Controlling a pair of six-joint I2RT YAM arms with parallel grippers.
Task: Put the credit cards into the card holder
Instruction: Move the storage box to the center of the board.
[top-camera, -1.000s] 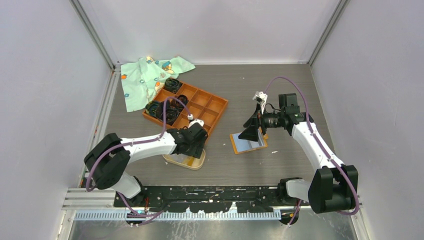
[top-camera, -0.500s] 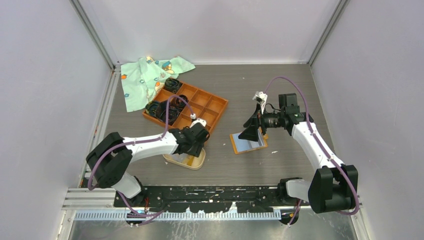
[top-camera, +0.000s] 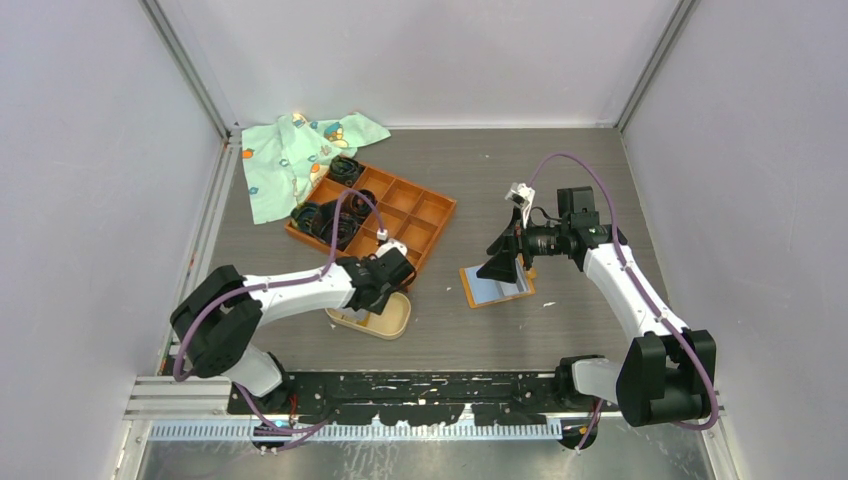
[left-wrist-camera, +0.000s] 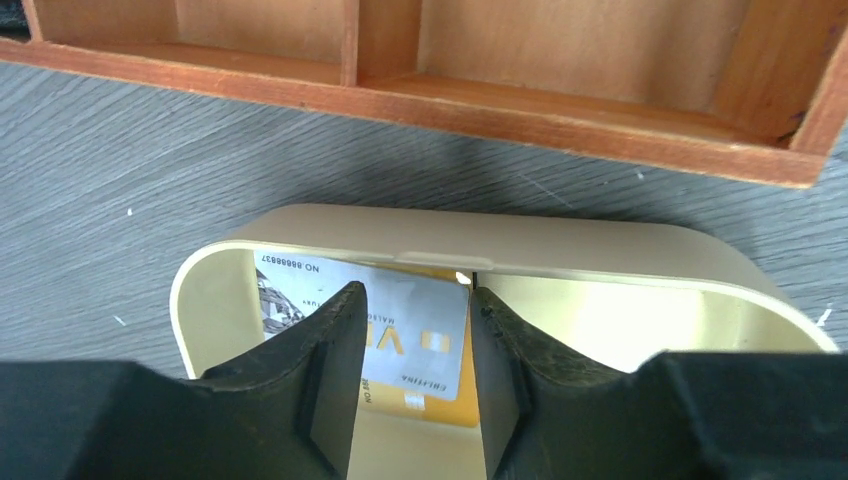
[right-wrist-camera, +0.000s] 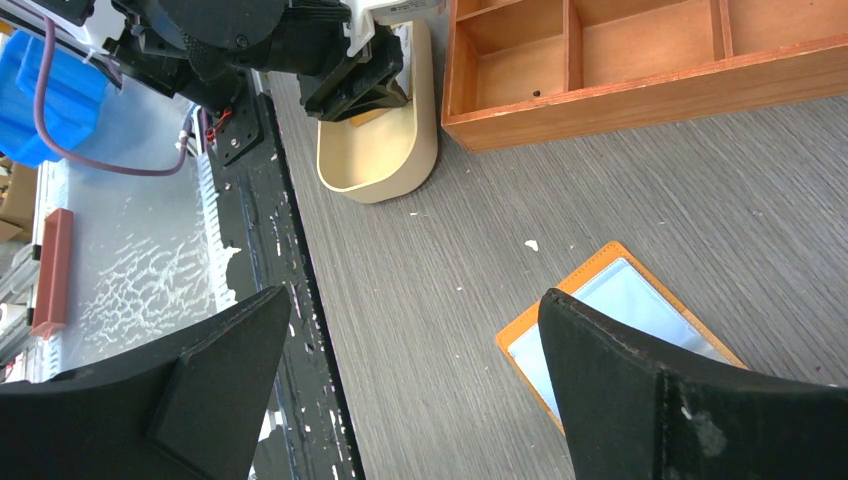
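A green printed cloth (top-camera: 300, 160) lies far left, beside an orange grid tray (top-camera: 418, 222) holding black coiled bands (top-camera: 325, 222). On the tray's near side, the left gripper (left-wrist-camera: 415, 300) hovers over the beige box, jaws part open and gripping nothing. The credit cards (left-wrist-camera: 295, 290) (a pale one over an orange one) lie inside it. Further right, the right gripper (right-wrist-camera: 415, 300) hangs wide open and empty above the open orange wallet (top-camera: 495, 288).
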